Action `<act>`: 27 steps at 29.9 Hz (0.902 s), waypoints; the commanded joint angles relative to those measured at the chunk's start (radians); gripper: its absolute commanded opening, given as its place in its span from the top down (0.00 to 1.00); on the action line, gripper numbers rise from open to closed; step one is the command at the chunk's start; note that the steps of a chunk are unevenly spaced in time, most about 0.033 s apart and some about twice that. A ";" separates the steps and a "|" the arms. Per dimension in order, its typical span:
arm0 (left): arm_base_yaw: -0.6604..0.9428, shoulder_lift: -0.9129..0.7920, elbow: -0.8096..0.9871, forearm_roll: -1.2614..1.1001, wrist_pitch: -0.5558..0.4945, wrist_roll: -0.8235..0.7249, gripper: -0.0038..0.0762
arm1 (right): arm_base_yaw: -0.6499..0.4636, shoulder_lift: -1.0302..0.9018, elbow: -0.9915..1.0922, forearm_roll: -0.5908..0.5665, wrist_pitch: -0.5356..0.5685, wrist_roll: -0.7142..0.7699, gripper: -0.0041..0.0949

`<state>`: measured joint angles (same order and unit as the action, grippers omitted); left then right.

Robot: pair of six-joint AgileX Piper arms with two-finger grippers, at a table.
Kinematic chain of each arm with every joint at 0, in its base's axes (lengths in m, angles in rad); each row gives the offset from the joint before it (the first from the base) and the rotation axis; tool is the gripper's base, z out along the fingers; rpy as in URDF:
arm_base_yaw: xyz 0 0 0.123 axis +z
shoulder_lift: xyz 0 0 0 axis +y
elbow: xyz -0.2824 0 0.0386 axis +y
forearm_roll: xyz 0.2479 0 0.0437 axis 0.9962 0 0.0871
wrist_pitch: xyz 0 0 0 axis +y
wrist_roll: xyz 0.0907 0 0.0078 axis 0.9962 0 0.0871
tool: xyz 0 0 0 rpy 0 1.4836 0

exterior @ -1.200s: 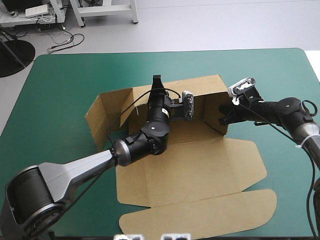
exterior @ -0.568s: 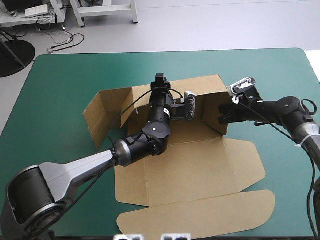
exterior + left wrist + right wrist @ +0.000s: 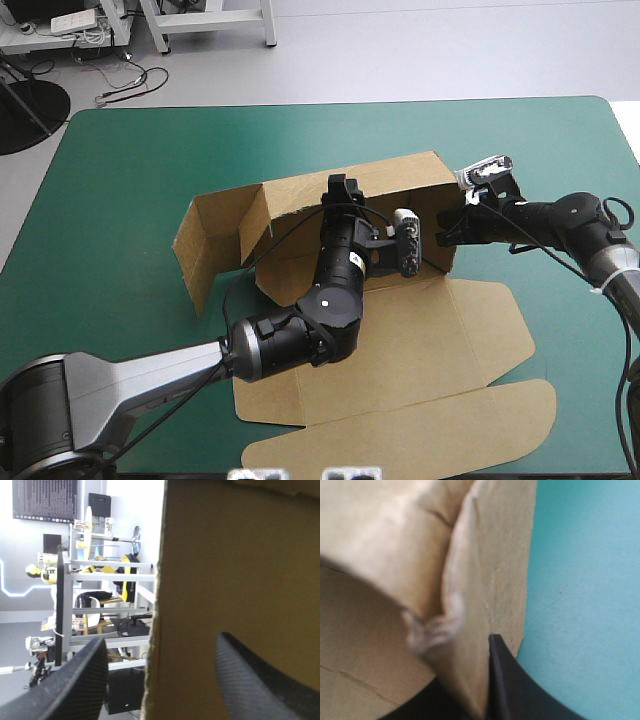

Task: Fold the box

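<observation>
- The left pincer (image 3: 161, 639) is spread. Its black fingers (image 3: 75, 680) stand one on each side of the top edge of the box (image 3: 400, 330), at its raised rear wall (image 3: 400, 185), near the wall's middle.
- The right pincer (image 3: 482, 690) is pressed nearly together, pinching that wall's right end corner.
- The box sits in the middle of the table (image 3: 130, 160). The rear wall's long axis runs left to right, and the lid lies flat on its near side.
- The left arm looks nearer the wall's loose left end flap (image 3: 210, 235), so tucking it probably falls to that arm.
</observation>
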<state>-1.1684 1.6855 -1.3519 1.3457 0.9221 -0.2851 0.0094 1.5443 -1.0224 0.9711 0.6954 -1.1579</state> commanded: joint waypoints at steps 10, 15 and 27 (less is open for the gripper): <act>-0.138 -0.185 -0.023 0.218 0.083 -0.089 0.76 | 0.011 -0.027 -0.017 0.002 0.081 0.046 0.96; -0.051 -0.241 -0.073 0.242 0.033 -0.163 0.95 | 0.011 -0.027 -0.017 -0.048 0.081 0.093 0.96; 0.613 -0.259 -0.341 -0.399 -0.030 -0.112 0.95 | 0.078 -0.027 -0.090 -0.264 0.078 0.324 0.96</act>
<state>-0.6835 1.4711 -1.6203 1.0978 0.9143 -0.4176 0.0414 1.5433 -1.0636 0.8341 0.6903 -0.9704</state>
